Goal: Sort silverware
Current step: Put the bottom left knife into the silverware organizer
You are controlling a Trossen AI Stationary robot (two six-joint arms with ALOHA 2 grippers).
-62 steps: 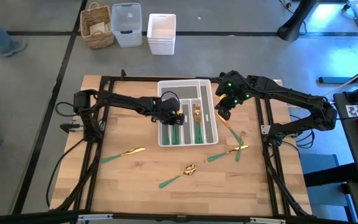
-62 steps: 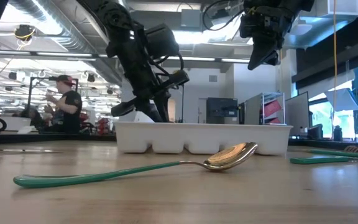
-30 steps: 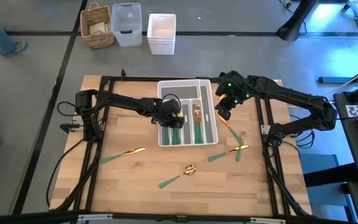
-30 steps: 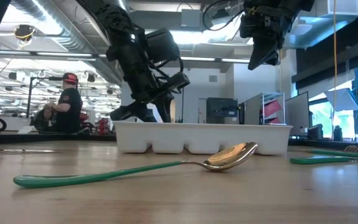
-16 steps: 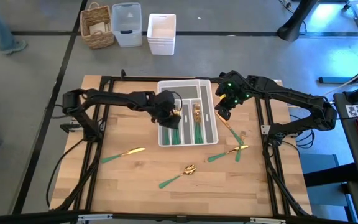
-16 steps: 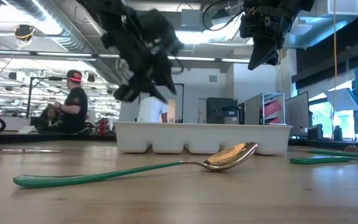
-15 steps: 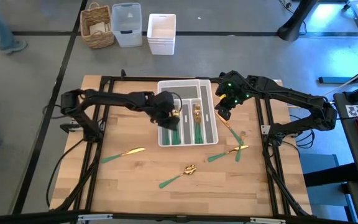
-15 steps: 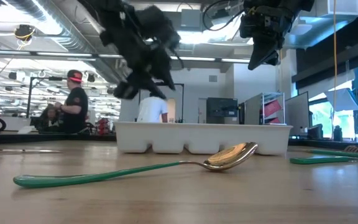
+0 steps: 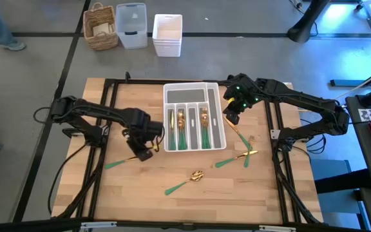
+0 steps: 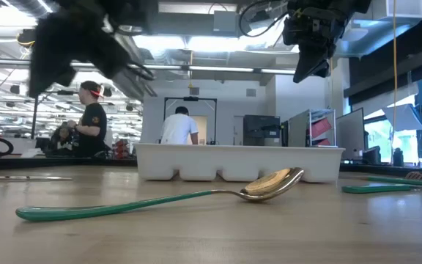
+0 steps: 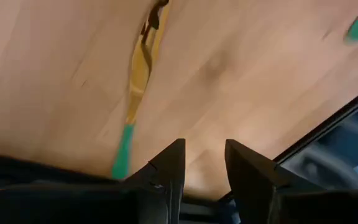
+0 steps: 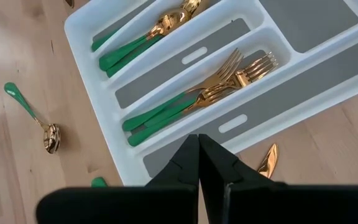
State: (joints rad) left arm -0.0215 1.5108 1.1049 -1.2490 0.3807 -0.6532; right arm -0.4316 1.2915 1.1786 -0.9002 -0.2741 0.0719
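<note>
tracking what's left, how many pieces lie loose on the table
5: one piece by the left gripper, a spoon front-centre, another beside the tray, two crossed pieces right; more may hide.

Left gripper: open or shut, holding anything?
Open, empty. In its wrist view the left gripper shows a clear gap between its fingers, above the table near a knife.
</note>
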